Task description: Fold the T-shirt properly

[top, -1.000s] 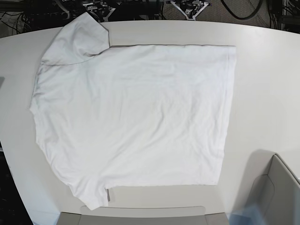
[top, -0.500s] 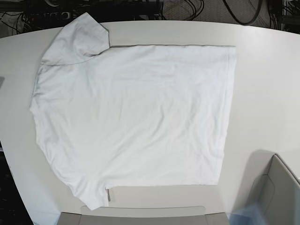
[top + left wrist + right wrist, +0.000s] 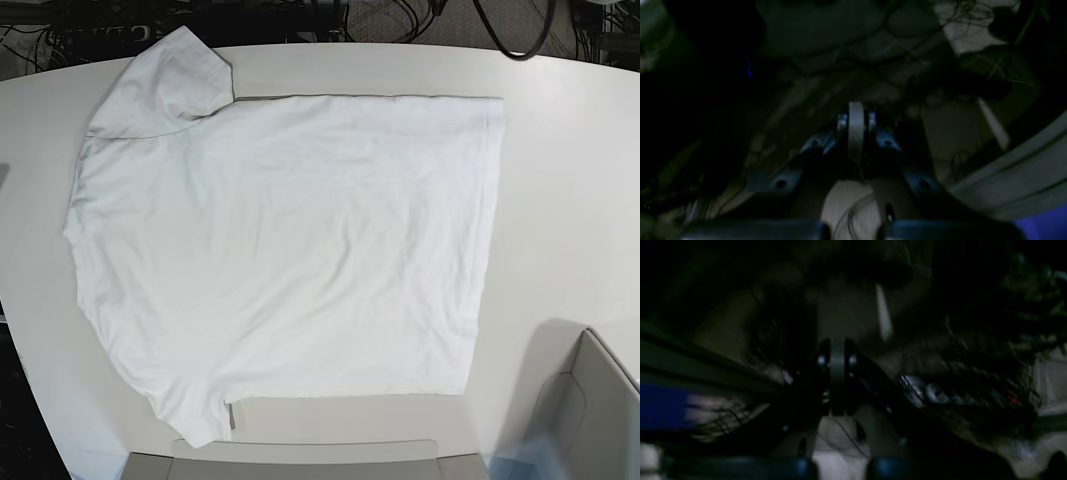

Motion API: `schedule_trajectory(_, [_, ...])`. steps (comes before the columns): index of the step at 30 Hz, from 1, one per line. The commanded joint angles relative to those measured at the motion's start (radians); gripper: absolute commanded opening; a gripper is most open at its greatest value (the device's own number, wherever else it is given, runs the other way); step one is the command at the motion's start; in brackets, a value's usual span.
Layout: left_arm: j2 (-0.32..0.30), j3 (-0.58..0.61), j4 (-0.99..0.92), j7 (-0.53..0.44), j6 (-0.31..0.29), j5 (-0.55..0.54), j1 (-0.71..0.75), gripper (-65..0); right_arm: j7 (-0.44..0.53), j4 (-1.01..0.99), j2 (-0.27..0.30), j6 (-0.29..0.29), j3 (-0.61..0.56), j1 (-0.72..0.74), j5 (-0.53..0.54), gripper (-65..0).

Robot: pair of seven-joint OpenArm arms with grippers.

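On the white tabletop we see the T-shirt spread flat and unfolded, its hemmed bottom edge at the right, one sleeve pointing to the far left corner and the other reaching the near edge at the left. Neither arm appears in the base view. In the dim left wrist view our left gripper shows its fingers pressed together on nothing, over dark cables. In the dark, blurred right wrist view our right gripper likewise has its fingers together, empty, well clear of the T-shirt
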Motion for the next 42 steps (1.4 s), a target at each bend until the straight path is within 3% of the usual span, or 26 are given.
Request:
schedule_trajectory(1, [-0.001,-0.005,0.074,-0.032,0.001,0.0,0.064,-64.6,0.027,0.085,0.009,-0.006,0.002,-0.066,0.017,-64.7])
schedule_trajectory(5, [0.002,-0.056,0.346,-0.03,0.001,0.0,0.189,-64.6,-0.014,0.395,0.041,-0.006,0.002,-0.203,0.077,-64.7])
schedule_trajectory(9, [0.005,-0.094,0.593,-0.021,-0.001,0.0,0.278,-64.6,-0.188,0.748,0.101,-0.006,0.002,-0.336,0.193,-64.7])
schedule_trajectory(15, [0.0,-0.103,0.87,0.228,-0.002,0.002,0.311,-62.9,-0.381,1.093,0.265,-0.006,0.04,-0.465,0.474,-63.8])
schedule_trajectory(19, [0.003,-0.1,0.972,0.344,-0.002,0.002,0.33,-59.2,-0.473,1.153,0.323,-0.006,0.095,-0.48,0.627,-54.2])
schedule_trajectory(22, [0.003,-0.094,0.991,0.36,-0.002,0.002,0.331,-57.3,-0.528,1.148,0.325,-0.006,0.149,-0.471,0.735,-43.0])
schedule_trajectory(25, [0.005,-0.093,0.991,0.363,-0.002,0.003,0.328,-57.2,-0.571,1.124,0.326,-0.006,0.194,-0.453,0.782,-38.4])
schedule_trajectory(33, [0.005,-0.094,0.988,0.366,-0.004,0.005,0.325,-57.2,-0.769,1.078,0.322,-0.006,0.249,-0.307,0.789,-38.1])
schedule_trajectory(37, [0.005,-0.094,0.99,0.366,-0.004,0.005,0.324,-57.2,-0.821,1.076,0.319,-0.006,0.249,-0.252,0.789,-38.1])
schedule_trajectory(42, [0.005,-0.097,0.99,0.366,-0.004,0.005,0.324,-57.2,-0.89,1.042,0.266,-0.006,0.25,-0.18,0.789,-38.2])
